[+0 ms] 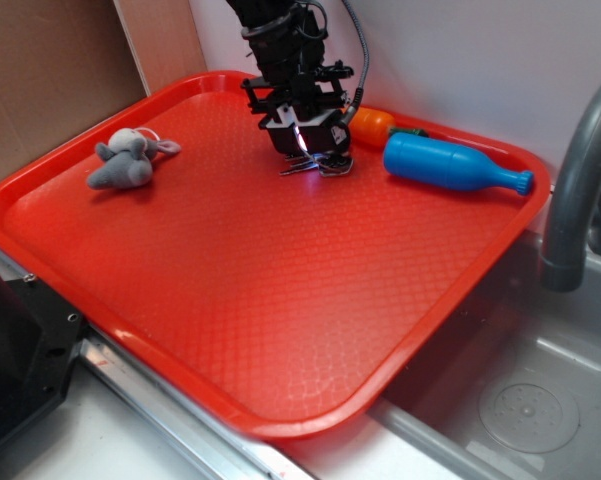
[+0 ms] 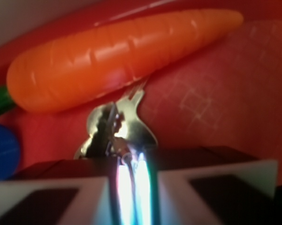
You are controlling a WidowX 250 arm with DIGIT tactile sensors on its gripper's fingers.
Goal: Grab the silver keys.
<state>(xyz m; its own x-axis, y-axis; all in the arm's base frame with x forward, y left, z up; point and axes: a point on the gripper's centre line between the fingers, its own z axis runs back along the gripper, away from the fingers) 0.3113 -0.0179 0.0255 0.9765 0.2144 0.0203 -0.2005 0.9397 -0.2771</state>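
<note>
The jaws are pinched narrow on the silver keys (image 2: 115,129): light, stiff, slippery metal, probably best gripped across the flat heads.

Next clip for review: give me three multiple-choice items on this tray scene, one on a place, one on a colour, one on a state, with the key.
1. Where does the plush mouse lie on the red tray?
A. By the far left edge
B. Against the bottle
C. Under the gripper

2. What colour is the bottle?
A. Green
B. Blue
C. White

3. How does the gripper stand?
A. Raised high above the tray
B. Down at the silver keys, which sit between its fingers
C. Holding the toy carrot

Key: 1 A, the exterior view shows the mouse alone at the far left. 2 B, the bottle is plainly blue. 3 B, the wrist view shows the keys between the fingers, the carrot lying free behind them.
</note>
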